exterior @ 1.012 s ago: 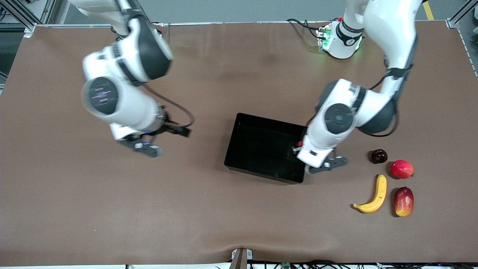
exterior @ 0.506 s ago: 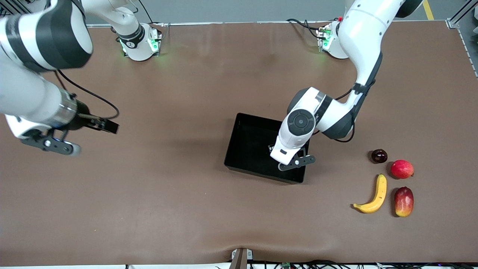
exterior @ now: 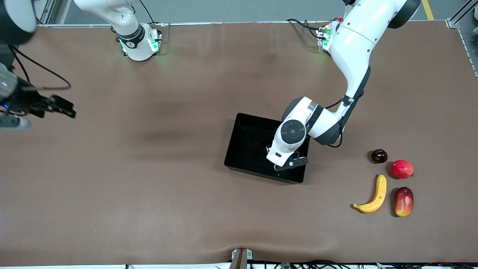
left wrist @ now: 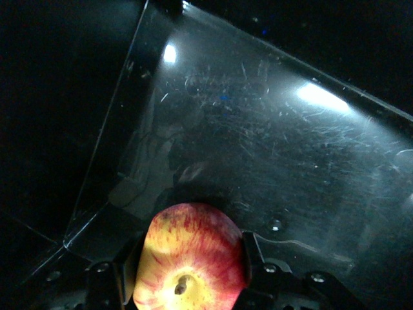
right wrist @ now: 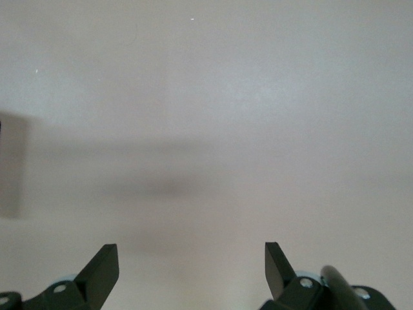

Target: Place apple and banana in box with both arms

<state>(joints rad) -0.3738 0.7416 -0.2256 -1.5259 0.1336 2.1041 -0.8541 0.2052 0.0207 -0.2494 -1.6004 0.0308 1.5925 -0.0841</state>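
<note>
Front view: right gripper (right wrist: pixel 190 261) spread, empty, over bare table (exterior: pixel 149 194) at right arm's end. Box (exterior: pixel 246 147) mid-table; left gripper (left wrist: pixel 187 268) over it, clamping apple (left wrist: pixel 188 263) between fingers. Banana (exterior: pixel 375 195) on table, toward left arm's end.

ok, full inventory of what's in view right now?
apple: 1, red with yellow streaks, held in the left gripper over the box
box: 1, glossy black, mid-table
banana: 1, yellow, toward the left arm's end
dark round fruit: 1, dark red
pinkish-red round fruit: 1
mango-like fruit: 1, red and yellow, beside the banana
table: 1, brown
left gripper: shut on the apple
right gripper: open, over bare table at the right arm's end
</note>
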